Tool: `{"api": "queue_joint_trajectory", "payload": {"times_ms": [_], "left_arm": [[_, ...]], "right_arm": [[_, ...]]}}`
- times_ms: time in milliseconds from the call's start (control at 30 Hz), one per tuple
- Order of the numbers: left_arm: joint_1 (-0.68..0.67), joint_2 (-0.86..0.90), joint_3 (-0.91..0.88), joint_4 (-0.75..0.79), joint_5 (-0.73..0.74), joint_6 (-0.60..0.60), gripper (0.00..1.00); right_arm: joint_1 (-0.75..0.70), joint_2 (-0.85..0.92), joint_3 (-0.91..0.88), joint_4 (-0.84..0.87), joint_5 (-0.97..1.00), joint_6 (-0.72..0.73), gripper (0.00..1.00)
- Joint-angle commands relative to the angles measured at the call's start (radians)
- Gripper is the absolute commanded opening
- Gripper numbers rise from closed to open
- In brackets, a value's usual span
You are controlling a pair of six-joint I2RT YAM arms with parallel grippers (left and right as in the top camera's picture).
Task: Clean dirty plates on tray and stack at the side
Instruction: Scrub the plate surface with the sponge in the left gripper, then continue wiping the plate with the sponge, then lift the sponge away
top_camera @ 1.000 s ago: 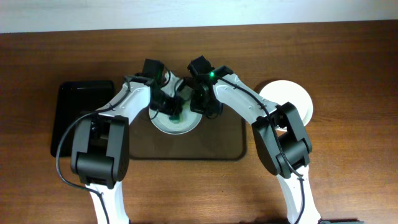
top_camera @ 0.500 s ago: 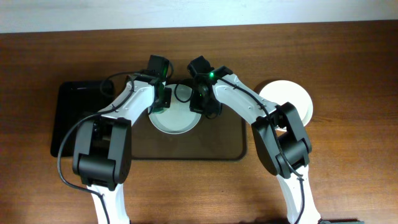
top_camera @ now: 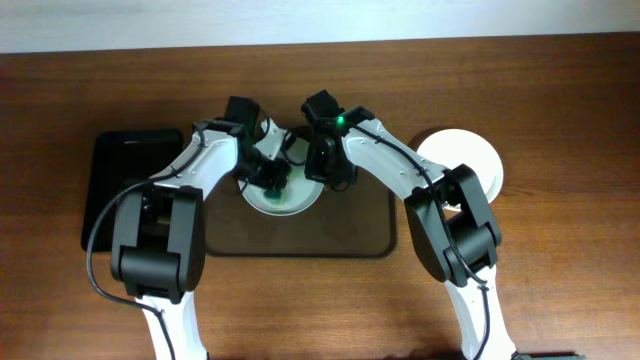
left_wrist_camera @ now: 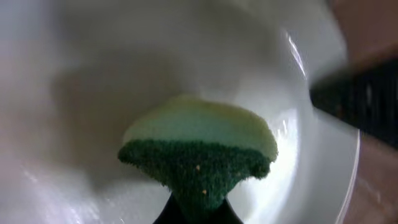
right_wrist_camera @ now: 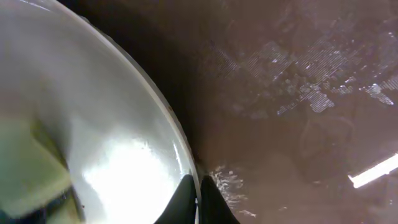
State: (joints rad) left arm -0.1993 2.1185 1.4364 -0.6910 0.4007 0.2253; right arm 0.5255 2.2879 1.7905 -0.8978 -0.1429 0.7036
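Note:
One pale plate (top_camera: 296, 204) lies on the dark brown tray (top_camera: 350, 235), near its back edge. My left gripper (top_camera: 272, 177) is shut on a green and yellow sponge (top_camera: 283, 182), and the sponge's pale yellow face presses on the plate's inside (left_wrist_camera: 93, 93). In the left wrist view the sponge (left_wrist_camera: 199, 155) spreads out fan-like from the fingertips (left_wrist_camera: 198, 215). My right gripper (top_camera: 322, 178) is shut on the plate's right rim. The right wrist view shows its tips (right_wrist_camera: 198, 199) pinching the thin edge of the plate (right_wrist_camera: 93, 124) above the tray (right_wrist_camera: 298, 93). Another white plate (top_camera: 462, 162) rests on the table to the tray's right.
A smaller glossy black tray (top_camera: 125, 190) lies at the left, beside the brown tray. Both arms reach in from the near side and meet over the tray's back edge. The wooden table (top_camera: 560, 250) ends at a pale wall at the back.
The left gripper swept the sponge to the plate's left edge, then back toward the plate's middle. The right gripper has kept its hold on the rim without moving.

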Motion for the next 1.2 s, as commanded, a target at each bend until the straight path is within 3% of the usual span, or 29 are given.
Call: {"api": "queue_joint_trajectory", "payload": {"times_ms": [0,200,400,467,600,767,833,1000,1167], "left_arm": [[0.056,0.105,-0.047,0.119,-0.193,-0.222,0.0],[0.133,0.138,-0.047,0.227,-0.275,-0.353,0.0],[0.143,0.143,-0.047,0.024,-0.262,-0.385,0.0],[0.141,0.143,-0.047,-0.055,-0.204,-0.32,0.0],[0.141,0.142,-0.047,-0.201,0.114,0.006,0.0],[0.141,0.142,-0.047,-0.139,0.239,0.082,0.0],[0.141,0.142,-0.047,-0.053,0.183,0.007,0.0],[0.141,0.143,-0.047,0.138,-0.194,-0.337,0.0],[0.141,0.143,-0.047,0.149,-0.436,-0.506,0.0]], "right_arm": [[-0.001,0.023,-0.018,-0.015,0.042,0.007,0.04],[-0.001,0.023,-0.018,-0.014,0.042,0.007,0.04],[-0.001,0.023,-0.018,-0.014,0.042,0.007,0.04],[-0.001,0.023,-0.018,-0.014,0.042,0.007,0.04],[-0.001,0.023,-0.018,-0.013,0.042,0.007,0.04],[-0.001,0.023,-0.018,-0.013,0.042,0.007,0.04],[-0.001,0.023,-0.018,-0.013,0.042,0.007,0.04],[-0.001,0.023,-0.018,-0.013,0.042,0.007,0.04],[-0.001,0.023,-0.018,-0.013,0.042,0.007,0.04]]}}
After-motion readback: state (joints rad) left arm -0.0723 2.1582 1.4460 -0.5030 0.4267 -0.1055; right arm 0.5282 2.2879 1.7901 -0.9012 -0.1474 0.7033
